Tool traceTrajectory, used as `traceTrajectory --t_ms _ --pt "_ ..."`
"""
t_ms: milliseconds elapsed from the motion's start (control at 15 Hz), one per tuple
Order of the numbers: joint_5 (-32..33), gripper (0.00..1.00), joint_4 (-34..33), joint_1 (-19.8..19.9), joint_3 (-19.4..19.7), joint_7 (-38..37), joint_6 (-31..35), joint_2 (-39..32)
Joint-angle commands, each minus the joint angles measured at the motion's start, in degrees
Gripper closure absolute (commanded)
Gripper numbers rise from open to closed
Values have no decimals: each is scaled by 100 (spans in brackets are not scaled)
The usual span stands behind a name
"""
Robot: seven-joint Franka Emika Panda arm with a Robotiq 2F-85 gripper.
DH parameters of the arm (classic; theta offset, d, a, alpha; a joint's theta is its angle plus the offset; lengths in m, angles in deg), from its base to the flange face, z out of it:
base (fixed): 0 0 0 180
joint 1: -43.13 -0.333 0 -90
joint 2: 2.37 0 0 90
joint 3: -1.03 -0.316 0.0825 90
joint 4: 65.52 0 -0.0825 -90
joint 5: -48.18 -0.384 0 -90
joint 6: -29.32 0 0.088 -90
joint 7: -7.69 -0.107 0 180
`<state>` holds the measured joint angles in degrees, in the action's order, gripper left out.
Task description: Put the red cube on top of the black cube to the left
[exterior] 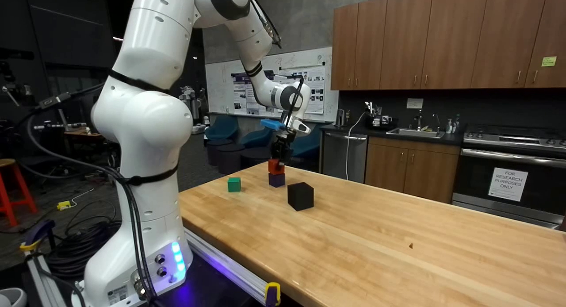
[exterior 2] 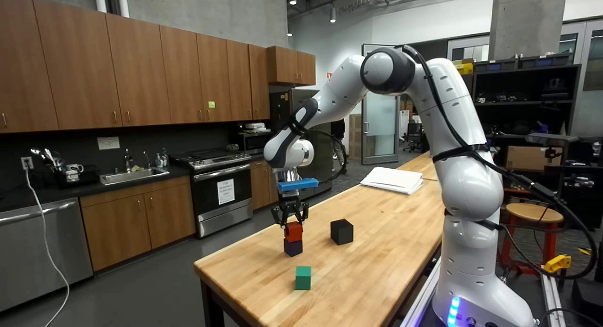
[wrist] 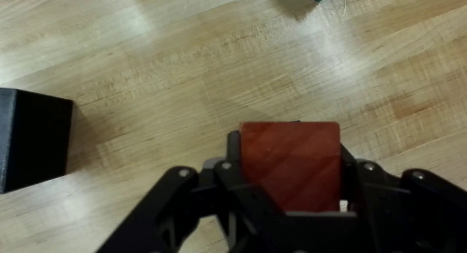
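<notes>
The red cube [exterior: 276, 166] sits directly above the small purple cube [exterior: 277, 180], edges closely lined up, with no gap visible between them. Both also show stacked in an exterior view, the red cube [exterior 2: 293, 232] over the purple cube [exterior 2: 293, 247]. My gripper [exterior 2: 292, 222] points down over the stack, with its fingers on both sides of the red cube. In the wrist view the gripper [wrist: 290, 151] is closed around the red cube [wrist: 292, 169]; the far part of its right finger is hidden behind the cube. The purple cube is almost wholly hidden there.
A bigger-looking black cube [exterior: 300, 196] stands beside the stack; it is at the left of the wrist view [wrist: 36, 140]. A small green cube [exterior 2: 303, 278] stands near the table's end. A paper pile [exterior 2: 393, 179] lies farther along the wooden table [exterior 2: 348, 280].
</notes>
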<state>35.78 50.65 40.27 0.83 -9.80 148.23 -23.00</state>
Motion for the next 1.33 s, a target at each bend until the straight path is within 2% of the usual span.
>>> traceTrajectory --t_ms 0,1133,1200,1267 --pt "116 70 -14 19 -5 235 -121 62" --pt "381 70 -121 -78 -74 576 -170 -69" --pt "404 40 -124 -84 -77 579 -180 -78" --pt "428 20 -123 -93 -80 578 -175 -86"
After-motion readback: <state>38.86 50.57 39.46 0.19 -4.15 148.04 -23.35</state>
